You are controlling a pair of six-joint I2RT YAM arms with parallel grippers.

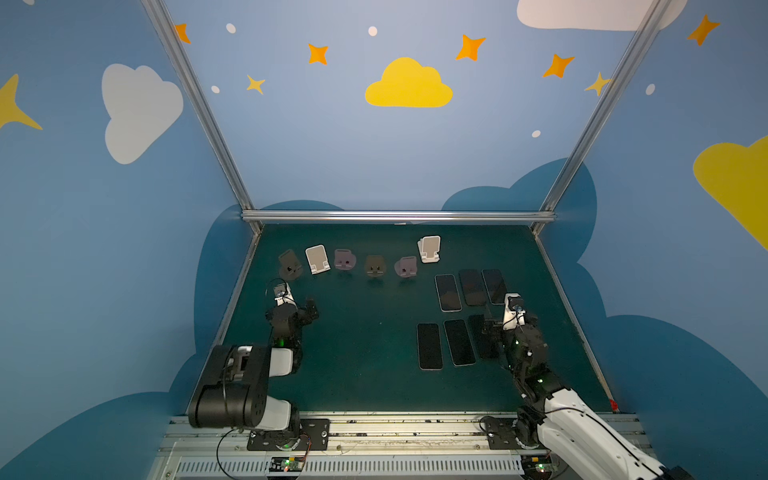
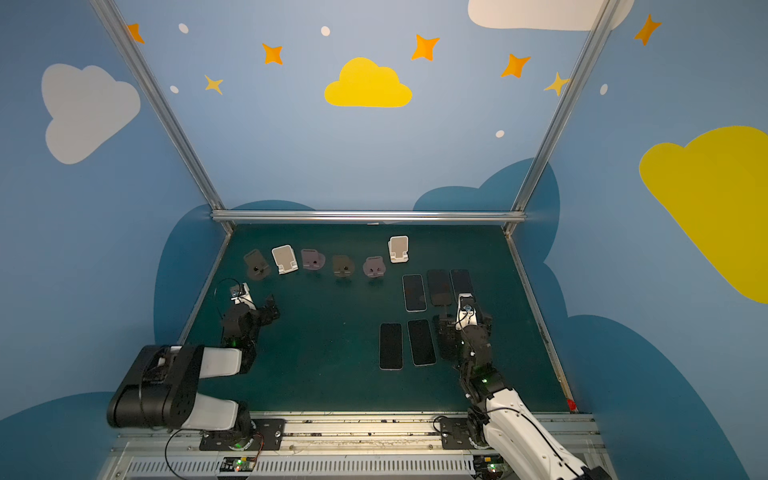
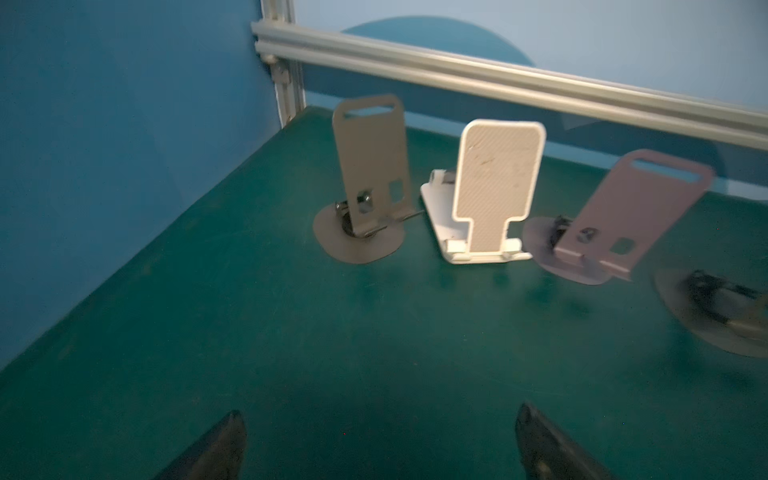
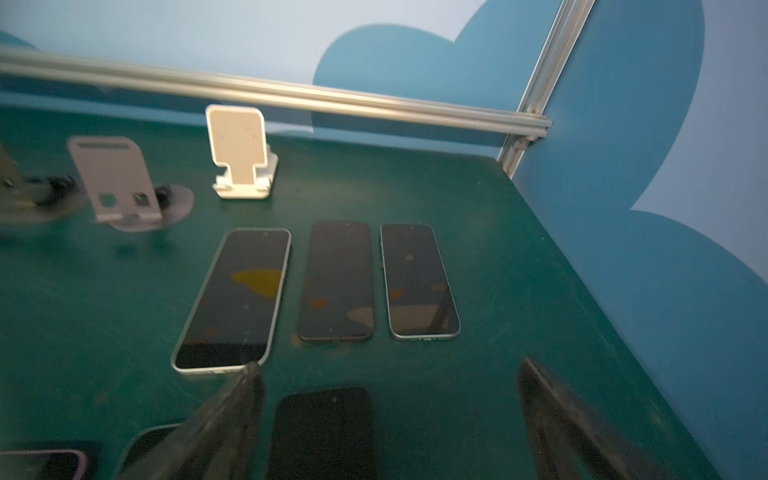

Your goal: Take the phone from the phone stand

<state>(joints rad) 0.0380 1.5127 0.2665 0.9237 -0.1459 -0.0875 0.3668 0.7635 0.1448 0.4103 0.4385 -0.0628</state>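
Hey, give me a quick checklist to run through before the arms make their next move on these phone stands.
1. Left claw open and empty: ok.
2. Right claw open, gripping nothing: ok.
3. Black phone below the right claw lies flat on the green table: ok.
4. Right claw's fingers clear of that phone: cannot tell.
5. A phone on a stand to remove: not ok; every stand in the row, from the far-left grey stand to the white stand, looks empty.
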